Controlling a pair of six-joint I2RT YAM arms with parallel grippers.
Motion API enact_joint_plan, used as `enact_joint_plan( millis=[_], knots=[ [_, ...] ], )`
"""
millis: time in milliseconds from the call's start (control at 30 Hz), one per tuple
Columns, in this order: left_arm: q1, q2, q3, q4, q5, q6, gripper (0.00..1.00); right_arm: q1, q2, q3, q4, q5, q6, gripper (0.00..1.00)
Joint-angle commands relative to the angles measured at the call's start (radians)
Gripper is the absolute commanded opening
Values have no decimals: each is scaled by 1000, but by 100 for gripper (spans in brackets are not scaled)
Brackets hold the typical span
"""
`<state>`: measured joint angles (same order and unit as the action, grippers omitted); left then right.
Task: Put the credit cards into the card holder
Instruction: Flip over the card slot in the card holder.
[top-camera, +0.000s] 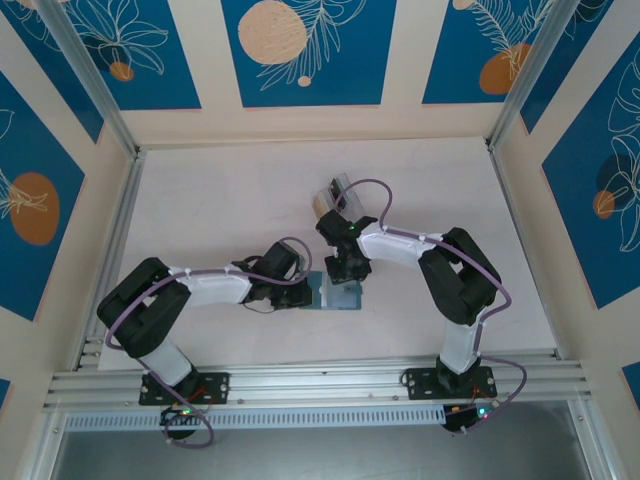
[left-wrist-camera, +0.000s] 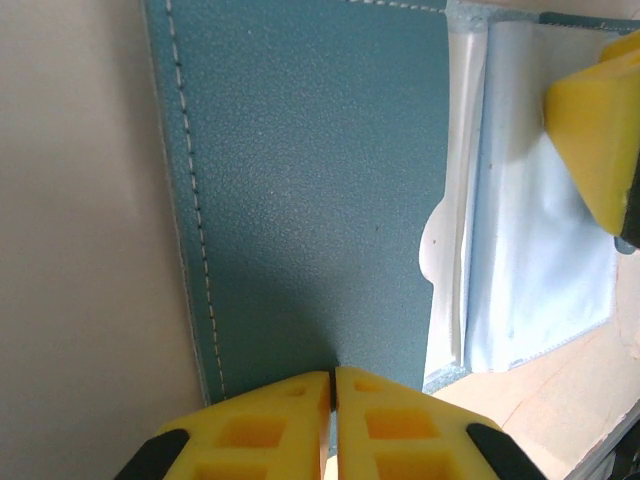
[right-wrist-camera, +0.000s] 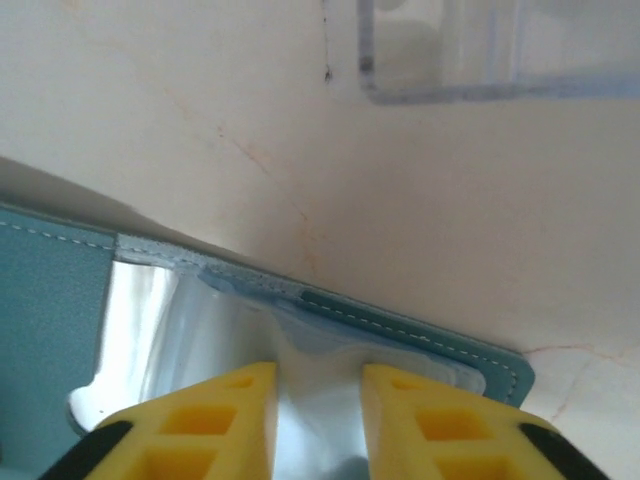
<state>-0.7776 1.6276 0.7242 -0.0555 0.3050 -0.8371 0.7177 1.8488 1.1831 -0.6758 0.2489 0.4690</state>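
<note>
Clearly, the left end effector (left-wrist-camera: 333, 392) is pinched tight on the edge of the card holder (left-wrist-camera: 300, 180) lying open ahead of it. The right end effector (right-wrist-camera: 318, 415), narrowly parted and visibly empty, sits over the clear pocket (left-wrist-camera: 540, 260) — pressing could crumple the film or tug that edge loose.

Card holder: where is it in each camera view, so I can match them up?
Top external: card holder a little below centre.
Left wrist: it spans the centre, its near edge pinched in the left gripper.
Right wrist: it lies across the lower part, beneath the right gripper.
Shared landmark: its pale pocket, on the right in the left wrist view, lower left in the right wrist view.
</note>
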Motion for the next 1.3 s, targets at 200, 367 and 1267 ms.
enact_joint_plan(
  millis=[200, 367, 1267],
  knots=[
    [-30, 68, -58, -53, -37, -9, 11, 5, 12, -74, 42, -93, 11, 9],
    [-29, 70, -63, -42, -41, -16, 10, 3, -24, -39, 24, -108, -1, 0],
    [-32, 88, -100, 38, -32, -61, 10, -43, -117, -112, 71, -460, 208, 51]
  ],
)
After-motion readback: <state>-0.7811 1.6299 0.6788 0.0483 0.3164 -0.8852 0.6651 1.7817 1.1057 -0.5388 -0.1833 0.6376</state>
